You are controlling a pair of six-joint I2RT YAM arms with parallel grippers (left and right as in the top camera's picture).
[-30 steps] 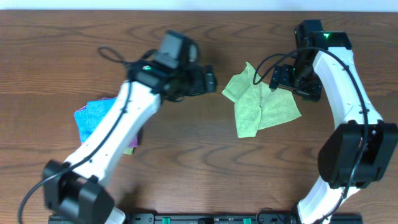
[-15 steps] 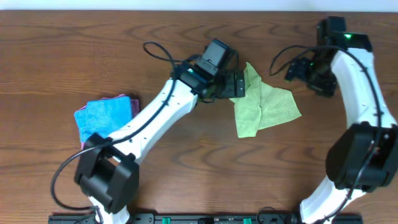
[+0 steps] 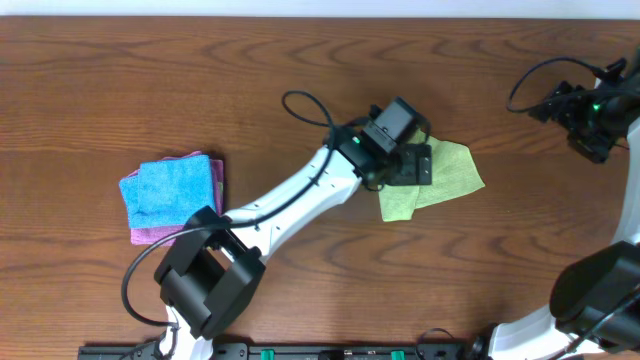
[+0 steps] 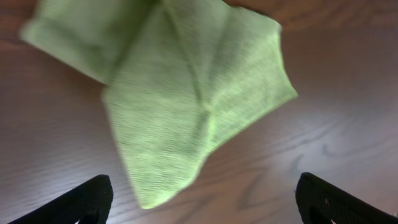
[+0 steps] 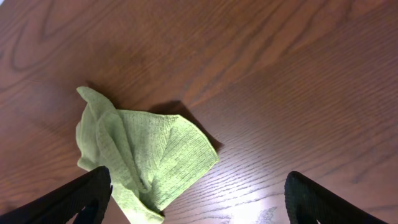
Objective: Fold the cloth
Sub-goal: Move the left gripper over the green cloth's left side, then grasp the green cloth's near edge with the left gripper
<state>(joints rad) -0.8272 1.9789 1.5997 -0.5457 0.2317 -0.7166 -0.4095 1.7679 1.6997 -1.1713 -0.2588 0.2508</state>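
A crumpled light green cloth [image 3: 445,180] lies on the wooden table right of centre. It also shows in the left wrist view [image 4: 186,93] and the right wrist view [image 5: 143,155]. My left gripper [image 3: 418,165] hovers over the cloth's left part, open and empty, its two black fingertips spread wide [image 4: 202,202]. My right gripper [image 3: 560,105] is at the far right edge of the table, away from the cloth, open and empty [image 5: 199,199].
A folded blue cloth [image 3: 165,190] lies on a pink cloth [image 3: 212,175] at the left of the table. The left arm stretches diagonally across the table's middle. Black cables hang at both arms.
My left arm has swung right from the table's middle until its gripper is over the green cloth. My right arm has pulled back from the cloth to the far right edge.
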